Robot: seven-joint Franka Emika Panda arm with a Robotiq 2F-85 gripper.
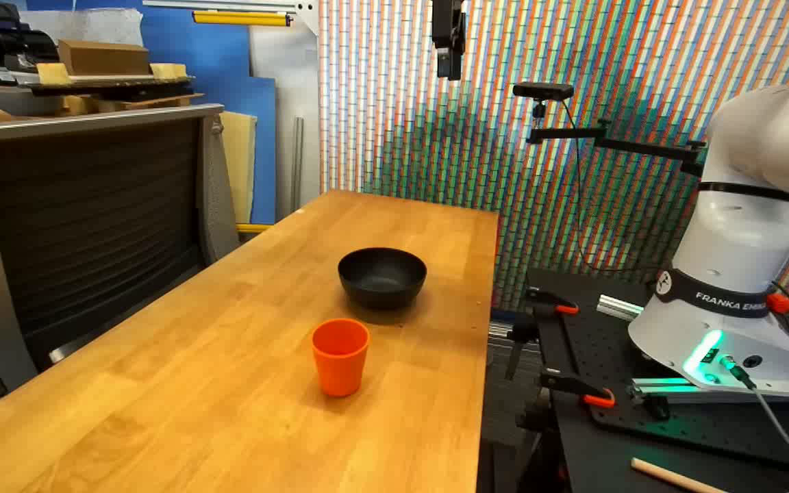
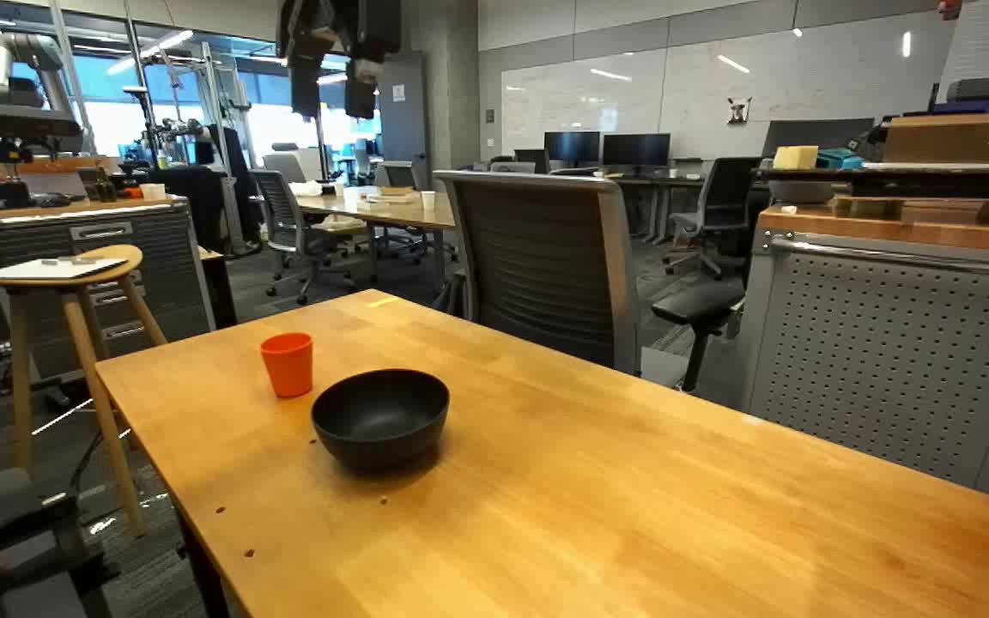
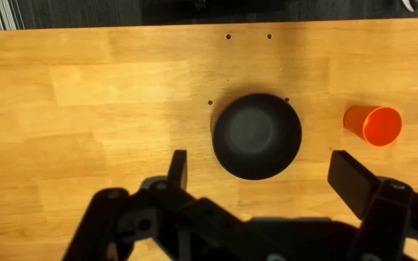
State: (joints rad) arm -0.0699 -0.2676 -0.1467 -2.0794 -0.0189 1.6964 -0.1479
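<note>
A black bowl (image 1: 382, 279) (image 2: 381, 425) (image 3: 254, 136) rests upright on the wooden table (image 1: 230, 356) (image 2: 632, 506) (image 3: 85, 137). Close by stands an upright orange cup (image 1: 340, 366) (image 2: 287, 367) (image 3: 381, 126), which the wrist view places to the bowl's right. High over the table hangs my gripper (image 1: 449, 77) (image 2: 333, 115) (image 3: 259, 151), cut off by the top edge in both exterior views. Its jaws are spread wide, with only air between them, and it touches nothing. In the wrist view the bowl appears between and beyond the fingertips. Both bowl and cup look empty.
A mesh-backed chair (image 1: 93, 192) (image 2: 537, 266) stands against one long table side. Along the opposite side are the robot's base (image 1: 716, 342) and a camera (image 1: 543, 90) on a black bracket. A wooden stool (image 2: 130, 257) stands beyond the table's end.
</note>
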